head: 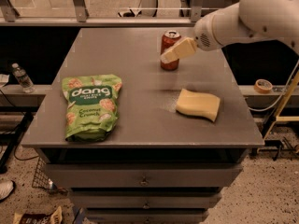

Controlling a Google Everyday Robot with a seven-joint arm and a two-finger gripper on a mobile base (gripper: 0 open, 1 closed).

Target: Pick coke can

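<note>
The coke can (168,40) is a small red can with a silver top. It stands upright near the far edge of the grey table (140,78), right of centre. My gripper (167,57) comes in from the right on a white arm (243,17). Its cream-coloured tip overlaps the can's right side and middle in this view. I cannot tell whether it is touching the can.
A green dang snack bag (91,105) lies flat at the front left of the table. A yellow sponge (198,104) lies at the front right. A water bottle (22,77) stands on a ledge to the left, and a tape roll (263,85) lies to the right.
</note>
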